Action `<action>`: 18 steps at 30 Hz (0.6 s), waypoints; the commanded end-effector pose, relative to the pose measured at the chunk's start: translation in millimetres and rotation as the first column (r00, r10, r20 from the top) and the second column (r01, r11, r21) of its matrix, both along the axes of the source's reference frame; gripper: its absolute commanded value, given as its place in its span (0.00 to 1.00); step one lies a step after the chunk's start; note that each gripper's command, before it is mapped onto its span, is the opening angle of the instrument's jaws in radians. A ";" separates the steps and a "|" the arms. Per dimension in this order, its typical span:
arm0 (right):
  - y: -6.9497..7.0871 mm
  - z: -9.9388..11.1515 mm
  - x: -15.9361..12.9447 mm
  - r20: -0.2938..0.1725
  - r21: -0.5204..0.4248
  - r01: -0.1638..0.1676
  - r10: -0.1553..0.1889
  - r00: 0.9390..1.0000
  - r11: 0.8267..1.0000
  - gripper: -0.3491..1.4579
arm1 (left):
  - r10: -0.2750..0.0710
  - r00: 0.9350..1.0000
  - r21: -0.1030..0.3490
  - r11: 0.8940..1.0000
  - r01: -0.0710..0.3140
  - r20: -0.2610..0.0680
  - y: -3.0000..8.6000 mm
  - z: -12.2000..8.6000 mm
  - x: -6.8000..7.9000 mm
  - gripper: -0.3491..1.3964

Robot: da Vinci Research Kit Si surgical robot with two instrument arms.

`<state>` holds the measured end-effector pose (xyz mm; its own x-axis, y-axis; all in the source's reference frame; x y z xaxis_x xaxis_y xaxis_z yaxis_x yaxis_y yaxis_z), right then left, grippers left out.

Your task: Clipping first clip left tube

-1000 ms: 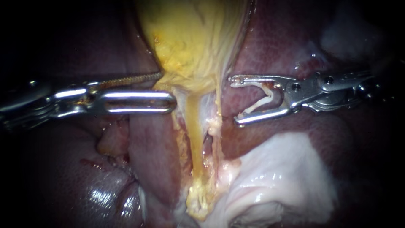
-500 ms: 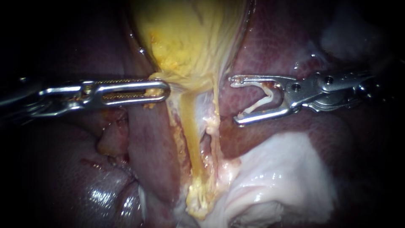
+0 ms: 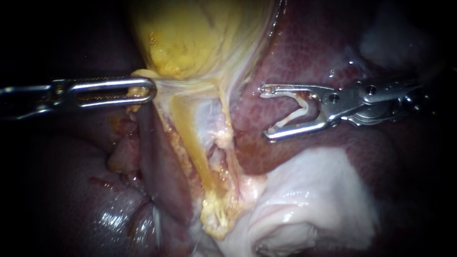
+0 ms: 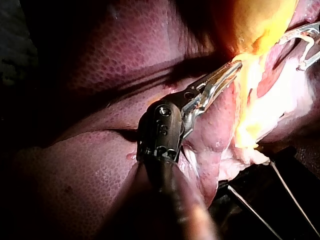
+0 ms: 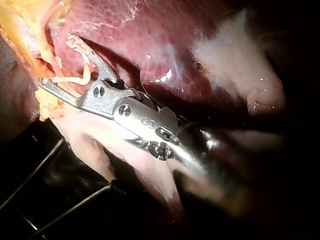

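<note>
My left instrument (image 3: 145,90) comes in from the left, its jaws shut on the lower edge of the yellow gallbladder (image 3: 190,33), which is stretched leftward. Below it the yellow left tube (image 3: 188,138) runs down, slanting to the right. A thinner pale right tube (image 3: 227,128) lies beside it. My right instrument (image 3: 267,112) hovers right of both tubes, apart from them. Its jaws stand wide apart and hold an open white clip (image 3: 297,112) between them. The left wrist view shows the left instrument (image 4: 231,70) gripping the gallbladder (image 4: 255,25). In the right wrist view the right instrument (image 5: 56,60) carries the clip (image 5: 75,79).
Dark red liver (image 3: 304,52) lies behind and around the tubes. A glossy white mass of tissue (image 3: 314,190) sits below my right instrument. Yellow fatty tissue (image 3: 216,214) gathers where the tubes end.
My left instrument has closed on the gallbladder's lower edge and drawn it left, slanting and spreading the tubes. The right instrument with its clip has stayed in place.
</note>
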<state>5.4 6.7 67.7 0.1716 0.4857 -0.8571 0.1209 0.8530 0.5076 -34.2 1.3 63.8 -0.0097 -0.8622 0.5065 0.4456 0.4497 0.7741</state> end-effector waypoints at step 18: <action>-7.1 1.5 4.4 -0.084 0.112 0.108 -0.099 0.992 0.988 0.51 | -0.003 1.000 -0.001 1.000 0.003 -0.003 0.2 0.5 0.3 0.00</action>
